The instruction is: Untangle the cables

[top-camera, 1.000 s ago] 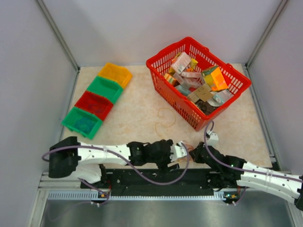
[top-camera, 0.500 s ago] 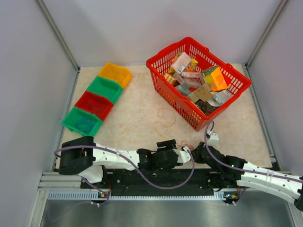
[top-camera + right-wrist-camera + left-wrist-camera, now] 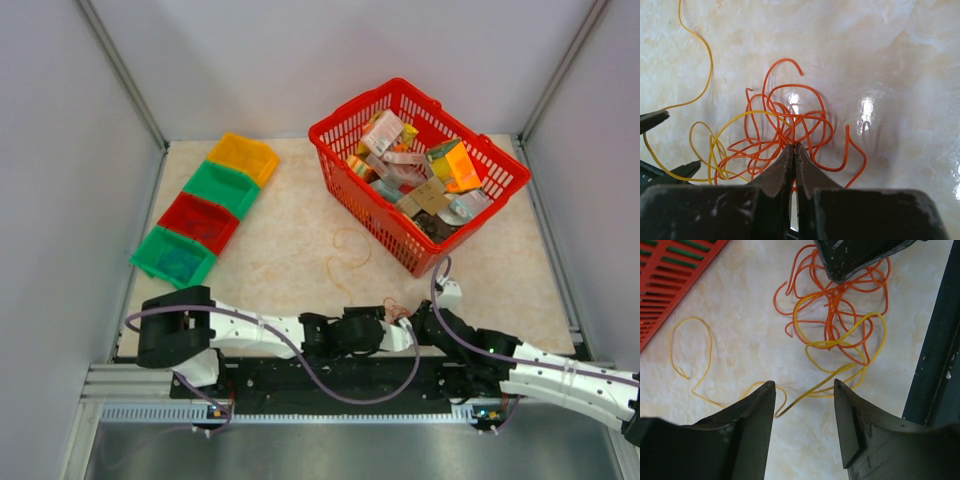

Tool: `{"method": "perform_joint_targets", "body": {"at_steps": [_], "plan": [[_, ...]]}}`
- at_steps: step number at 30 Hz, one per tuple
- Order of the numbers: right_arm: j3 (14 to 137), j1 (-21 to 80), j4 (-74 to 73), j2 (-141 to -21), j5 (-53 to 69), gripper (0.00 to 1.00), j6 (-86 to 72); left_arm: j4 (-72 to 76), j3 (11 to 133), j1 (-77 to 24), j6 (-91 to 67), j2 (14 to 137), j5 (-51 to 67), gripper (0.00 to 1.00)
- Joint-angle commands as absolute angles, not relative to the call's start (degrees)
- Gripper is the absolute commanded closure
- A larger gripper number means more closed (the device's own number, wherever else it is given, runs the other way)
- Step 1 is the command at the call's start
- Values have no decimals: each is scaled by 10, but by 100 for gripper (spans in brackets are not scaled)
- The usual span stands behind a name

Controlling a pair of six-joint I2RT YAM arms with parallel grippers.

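A tangle of orange-red cable (image 3: 832, 305) with yellow cable (image 3: 812, 391) looped through it lies on the table near its front edge. In the top view the tangle (image 3: 396, 308) lies where the two grippers meet. My right gripper (image 3: 794, 147) is shut on strands at the tangle's (image 3: 790, 120) near side. My left gripper (image 3: 804, 385) is open, low over the table, with a yellow strand running between its fingertips. The yellow cable (image 3: 711, 67) trails off to the left. No blue-grey or purple cable is in the tangle.
A red basket (image 3: 340, 135) full of packets stands at the back right; its wall (image 3: 670, 270) is close to the left gripper. Several coloured bins (image 3: 205, 210) sit at the back left. A thin yellowish loop (image 3: 350, 250) lies mid-table. The black base rail (image 3: 935, 365) runs beside the tangle.
My left arm has stretched to the right and lowered, bringing its gripper up to the tangle beside the right gripper. The right arm has stayed put.
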State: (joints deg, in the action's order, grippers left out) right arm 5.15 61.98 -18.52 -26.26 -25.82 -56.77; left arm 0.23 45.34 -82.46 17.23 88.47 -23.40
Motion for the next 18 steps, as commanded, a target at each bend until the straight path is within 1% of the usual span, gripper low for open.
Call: {"method": "perform_joint_targets", "body": {"at_steps": [1,3,5,7,9,12,18], "plan": [[74,613,-188,-258,-264,100,-559,22,491,-823,201,919,-238,51],[73,613,-187,-258,-266,100,-560,32,497,-822,201,928,-264,61],[72,613,-186,-258,-267,100,-561,29,509,-821,191,934,-304,76],[70,613,-187,-260,-269,100,-563,28,512,-821,181,933,-350,100],[69,613,-187,-263,-273,100,-568,30,505,-821,171,918,-395,100],[66,613,-187,-269,-282,100,-577,31,481,-821,151,865,-431,100],[64,613,-187,-294,-301,100,-598,8,457,-803,120,710,-493,100]]}}
